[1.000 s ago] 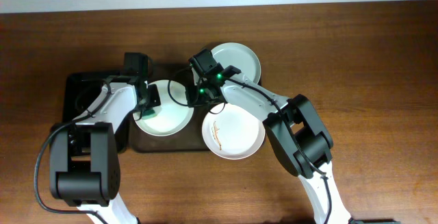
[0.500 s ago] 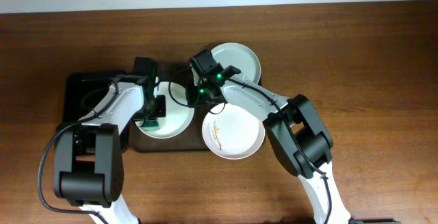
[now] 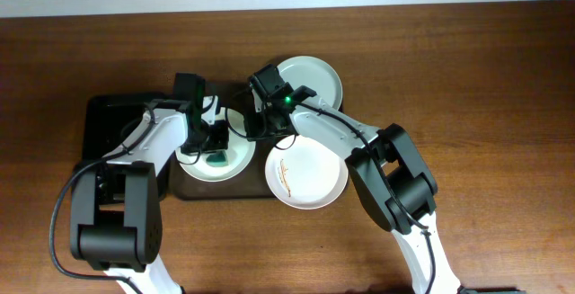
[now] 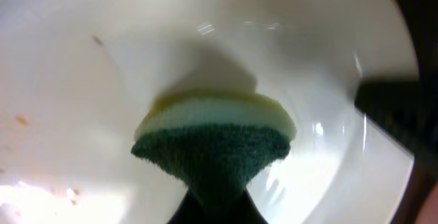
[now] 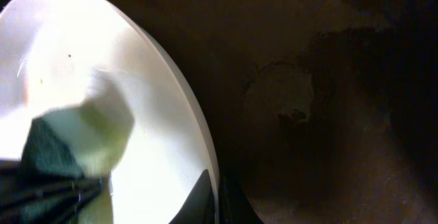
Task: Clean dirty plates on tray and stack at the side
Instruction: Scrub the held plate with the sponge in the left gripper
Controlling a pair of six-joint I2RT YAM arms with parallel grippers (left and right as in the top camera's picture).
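Sponge (image 3: 216, 158) on left plate (image 3: 238, 155) in tray (image 3: 220, 191), second plate (image 3: 306, 175) right, third plate (image 3: 316, 78) behind

Overhead evenly bright; wrist views blurred, plate (image 4: 82, 80) glaring.

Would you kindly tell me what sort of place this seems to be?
Likely a robotics lab bench staged for dishwashing, not a kitchen: a wooden table, plates on a dark tray, and a sponge against one plate.

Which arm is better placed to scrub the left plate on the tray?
Left: the left gripper holds the green sponge against that plate; the right gripper only sits at its rim.
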